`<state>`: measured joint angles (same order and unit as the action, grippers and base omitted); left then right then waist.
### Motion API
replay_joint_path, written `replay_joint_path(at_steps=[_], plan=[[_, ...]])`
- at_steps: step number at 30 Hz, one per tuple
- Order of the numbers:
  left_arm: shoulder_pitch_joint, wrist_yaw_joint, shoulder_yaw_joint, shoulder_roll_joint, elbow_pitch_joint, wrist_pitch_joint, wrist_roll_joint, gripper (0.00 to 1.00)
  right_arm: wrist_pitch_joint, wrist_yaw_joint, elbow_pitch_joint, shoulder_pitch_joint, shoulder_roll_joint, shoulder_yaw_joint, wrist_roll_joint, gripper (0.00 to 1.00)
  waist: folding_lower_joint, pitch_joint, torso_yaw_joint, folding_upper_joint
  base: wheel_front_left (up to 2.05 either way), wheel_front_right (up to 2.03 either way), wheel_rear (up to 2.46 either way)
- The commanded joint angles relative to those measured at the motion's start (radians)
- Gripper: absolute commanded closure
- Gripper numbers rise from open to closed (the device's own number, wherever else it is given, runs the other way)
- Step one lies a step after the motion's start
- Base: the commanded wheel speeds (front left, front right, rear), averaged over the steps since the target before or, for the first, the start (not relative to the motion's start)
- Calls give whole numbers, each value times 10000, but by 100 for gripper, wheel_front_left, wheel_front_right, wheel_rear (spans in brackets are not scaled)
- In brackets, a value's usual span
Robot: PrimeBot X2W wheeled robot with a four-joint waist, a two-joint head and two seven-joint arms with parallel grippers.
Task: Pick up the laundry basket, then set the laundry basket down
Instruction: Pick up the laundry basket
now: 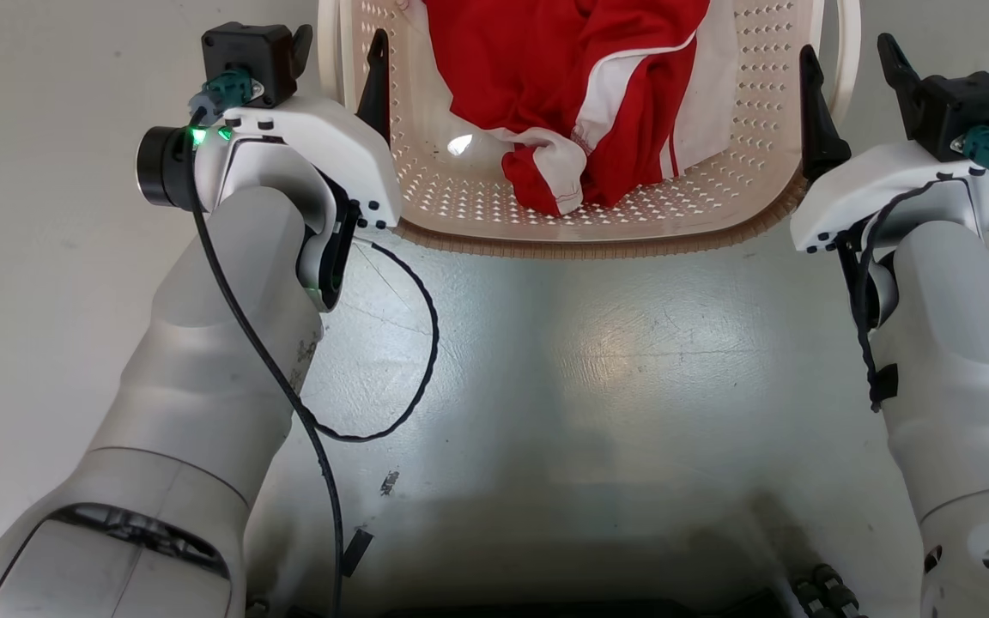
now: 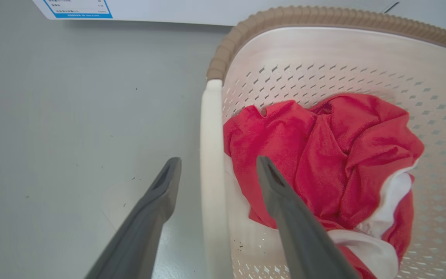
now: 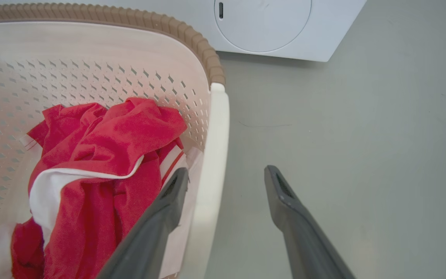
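Observation:
The laundry basket [image 1: 580, 245], cream perforated plastic with a brown woven-look rim, lies at the top middle of the head view and holds a red and white garment [image 1: 563, 77]. My left gripper [image 1: 338, 64] is open, its two fingers straddling the white left loop handle [image 2: 211, 147], one finger inside the basket and one outside. My right gripper [image 1: 851, 81] is open in the same way around the white right handle [image 3: 215, 147]. In both wrist views a gap shows between each finger and the handle. The basket rests on the floor.
A white washing machine [image 3: 277, 27] with a round door stands just beyond the basket; its panel with a blue label [image 2: 78, 9] shows in the left wrist view. Grey floor [image 1: 632, 360] spreads around. A black cable [image 1: 426, 343] loops from my left arm.

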<state>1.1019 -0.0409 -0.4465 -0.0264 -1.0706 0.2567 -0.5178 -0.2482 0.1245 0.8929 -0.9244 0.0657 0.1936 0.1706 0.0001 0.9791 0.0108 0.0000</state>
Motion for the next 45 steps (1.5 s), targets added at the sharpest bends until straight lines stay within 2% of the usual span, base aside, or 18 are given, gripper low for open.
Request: replay_joint_path(at_steps=[1, 11, 17, 21, 45], plan=[[21, -40, 76, -238, 16, 51, 77, 0, -136, 62, -1, 130, -140, -118, 70, 0, -1, 18, 0, 0, 0, 0, 0], [815, 125, -467, -238, -986, -134, -79, 0, -136, 62, 1504, -793, -152, -298, -24, 0, -1, 103, -4, 0, 0, 0, 0], [1101, 264, -751, -238, -1406, -838, -408, 0, -127, 62, 2417, -1427, -153, -500, -183, 0, -1, 153, -54, 0, 0, 0, 0], [1218, 199, -946, -238, -1511, -1059, -564, 0, -10, 62, 2935, -1788, -153, -571, -206, 0, -1, 170, -78, 0, 0, 0, 0], [1528, 49, -1849, -238, -1787, -1189, -1097, 0, 50, 62, 3752, -2229, -154, -676, -264, 0, -1, 140, -132, 0, 0, 0, 0]])
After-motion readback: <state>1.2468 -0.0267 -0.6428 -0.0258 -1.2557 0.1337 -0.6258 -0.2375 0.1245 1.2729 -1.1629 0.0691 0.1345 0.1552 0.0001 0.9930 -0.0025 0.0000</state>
